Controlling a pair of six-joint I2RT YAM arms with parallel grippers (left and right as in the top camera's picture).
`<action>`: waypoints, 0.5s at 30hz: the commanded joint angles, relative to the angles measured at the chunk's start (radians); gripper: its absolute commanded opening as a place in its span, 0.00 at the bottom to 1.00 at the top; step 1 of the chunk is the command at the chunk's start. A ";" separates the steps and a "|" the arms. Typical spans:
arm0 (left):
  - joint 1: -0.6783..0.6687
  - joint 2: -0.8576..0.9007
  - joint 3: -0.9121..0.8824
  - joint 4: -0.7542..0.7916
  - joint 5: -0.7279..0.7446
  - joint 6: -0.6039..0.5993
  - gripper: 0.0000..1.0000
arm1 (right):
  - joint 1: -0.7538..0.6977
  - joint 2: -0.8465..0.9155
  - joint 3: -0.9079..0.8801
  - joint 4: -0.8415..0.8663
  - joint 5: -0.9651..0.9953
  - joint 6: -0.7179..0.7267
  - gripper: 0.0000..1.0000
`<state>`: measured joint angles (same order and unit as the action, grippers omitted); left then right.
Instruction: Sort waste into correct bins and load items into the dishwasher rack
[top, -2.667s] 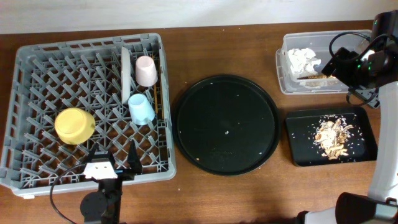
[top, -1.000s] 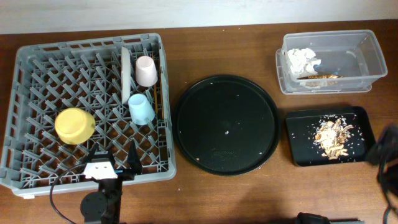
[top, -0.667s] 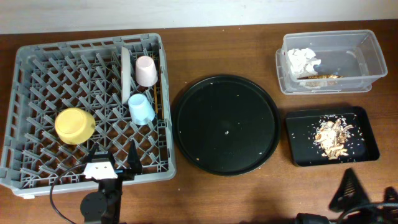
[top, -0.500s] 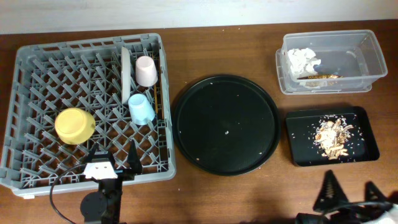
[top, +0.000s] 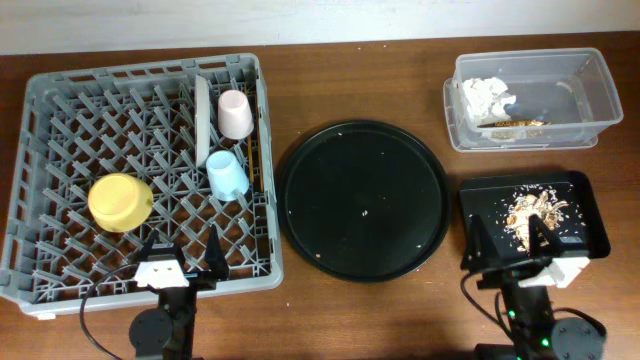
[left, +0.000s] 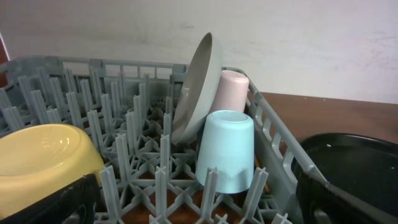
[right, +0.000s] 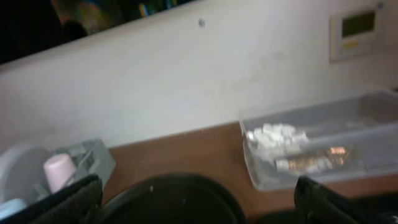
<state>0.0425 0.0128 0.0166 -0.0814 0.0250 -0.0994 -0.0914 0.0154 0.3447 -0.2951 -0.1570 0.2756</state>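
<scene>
Pale wall (left: 298, 37) in all views. Ahead of the spread left gripper (top: 182, 250), in the dishwasher rack (top: 60, 90): yellow bowl (left: 43, 155), tilted plate (left: 198, 87), blue cup (left: 227, 149), pink cup (left: 231, 90). Ahead of the spread right gripper (top: 508, 238), blurred clear tub (right: 348, 118) with napkins (right: 273, 135); at its fingertips, overhead only, food scraps (top: 530, 212) in the black tray (top: 590, 200).

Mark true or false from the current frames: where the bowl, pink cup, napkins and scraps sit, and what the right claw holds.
1. The bowl sits in the rack. True.
2. The pink cup lies outside the rack. False: it is in the rack, next to the plate.
3. The napkins lie in the tub. True.
4. The scraps lie in the tub. False: they are in the small black tray.
5. The right claw grips a cup. False: it is open and empty.
</scene>
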 joint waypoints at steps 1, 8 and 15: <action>0.006 -0.008 -0.008 0.000 -0.007 -0.012 0.99 | 0.007 -0.011 -0.131 0.139 -0.028 -0.010 0.99; 0.006 -0.008 -0.008 0.000 -0.007 -0.012 0.99 | 0.007 -0.011 -0.333 0.394 -0.020 -0.010 0.99; 0.006 -0.008 -0.008 0.000 -0.007 -0.012 0.99 | 0.035 -0.011 -0.339 0.294 0.005 -0.219 0.99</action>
<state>0.0425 0.0128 0.0166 -0.0814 0.0250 -0.0994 -0.0822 0.0154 0.0109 0.0448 -0.1669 0.2012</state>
